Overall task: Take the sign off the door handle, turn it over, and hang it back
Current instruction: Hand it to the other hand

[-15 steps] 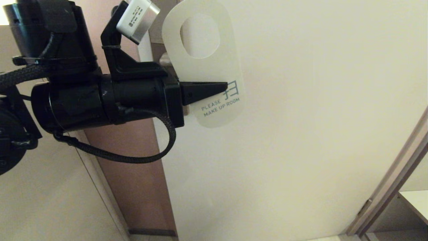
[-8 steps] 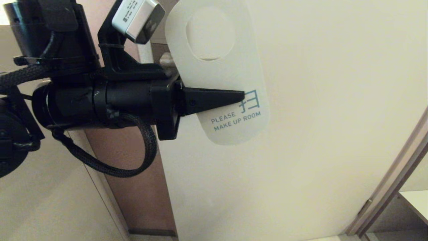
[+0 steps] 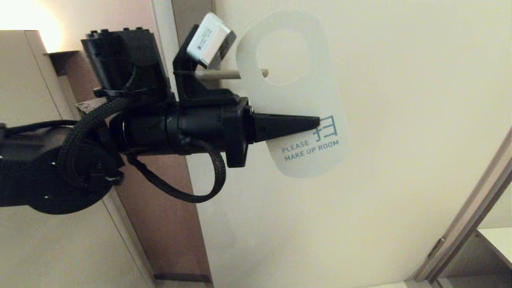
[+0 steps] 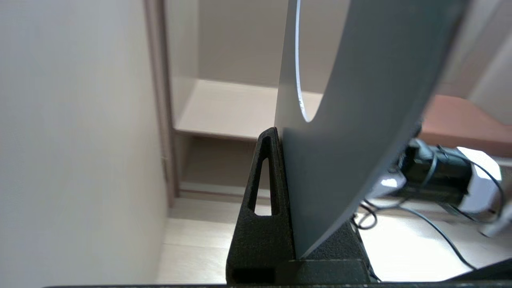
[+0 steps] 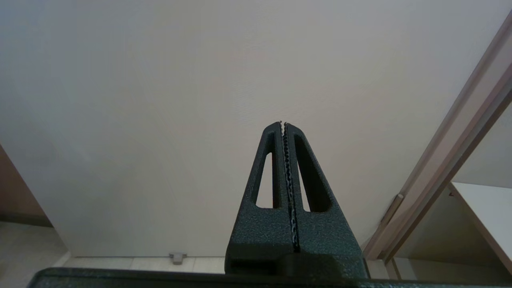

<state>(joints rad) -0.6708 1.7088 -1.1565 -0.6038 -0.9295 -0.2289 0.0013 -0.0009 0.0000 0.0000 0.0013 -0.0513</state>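
Head view: left claw (image 3: pixel 318 123) clamped level on the sign (image 3: pixel 296 100), white face reading "PLEASE MAKE UP ROOM" outward, held upright before the door (image 3: pixel 400 120); tip of the door handle (image 3: pixel 224 74) shows at the left rim of the sign's oval hole; whether it passes through cannot be told; right claw (image 5: pixel 283 124) parked, fingers pressed together, holding nothing, pointing at the door.

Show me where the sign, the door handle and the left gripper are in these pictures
sign (image 3: pixel 298 100), head view, on its white face between the oval hole and the lettering.
door handle (image 3: pixel 218 74), head view, on the lever's bare middle.
left gripper (image 3: pixel 316 123), head view, at its fingertips clamping the sign.
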